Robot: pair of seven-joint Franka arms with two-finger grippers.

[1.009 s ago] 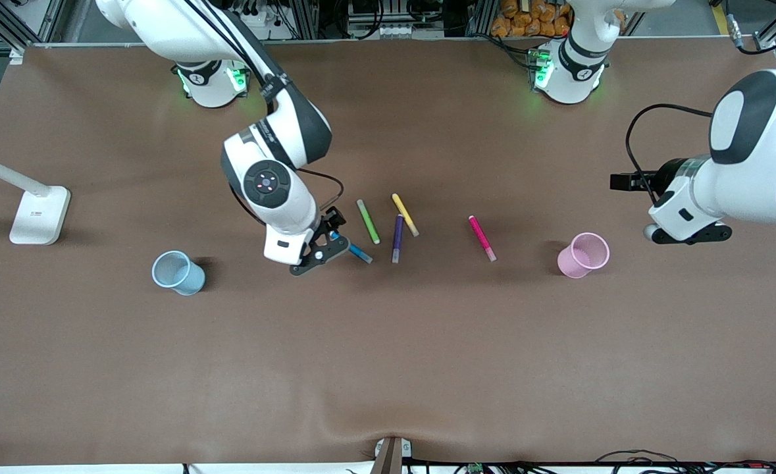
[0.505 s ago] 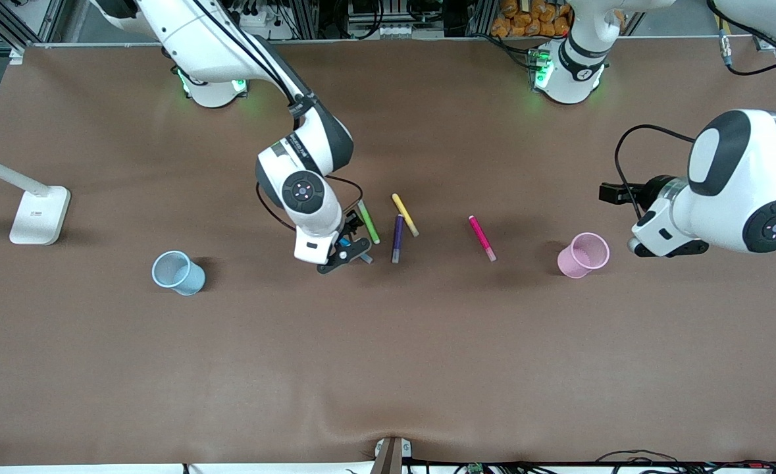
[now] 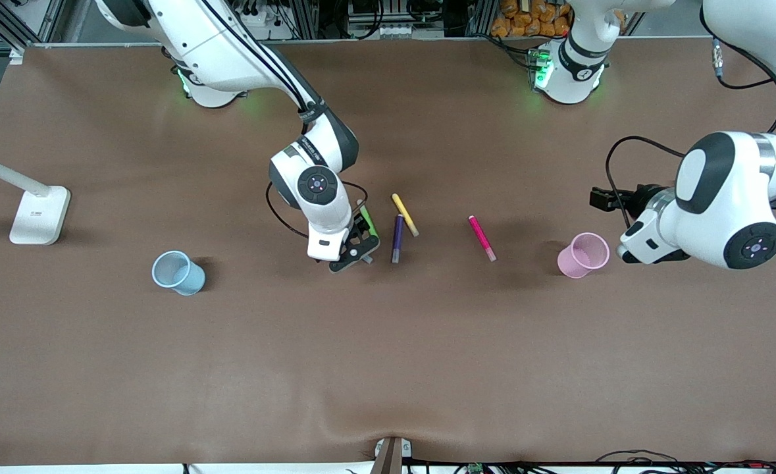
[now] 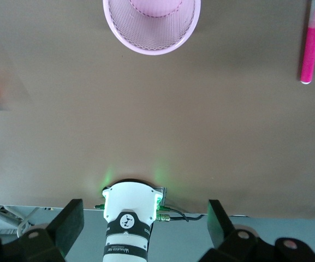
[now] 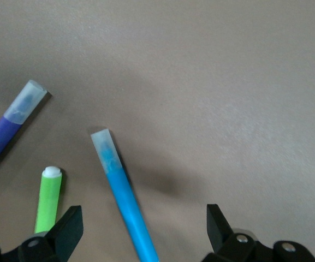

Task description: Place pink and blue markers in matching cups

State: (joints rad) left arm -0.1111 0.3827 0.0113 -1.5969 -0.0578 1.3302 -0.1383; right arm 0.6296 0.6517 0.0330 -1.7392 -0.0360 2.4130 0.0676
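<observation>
Right arm reaching in, right gripper [image 3: 355, 250] hovering jaws apart over the blue marker [image 5: 123, 194], mostly hiding it from the front, left gripper [image 3: 615, 247] coming down beside the pink cup [image 3: 583, 255], fingers seemingly apart, pink marker [image 3: 482, 237] lying between, blue cup [image 3: 177, 272] standing toward the right arm's end.

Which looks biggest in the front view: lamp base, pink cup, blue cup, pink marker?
1. Lamp base.
2. Pink cup and blue cup: they look alike, so no ranking between them.
3. Pink marker, long but far slimmer.
</observation>
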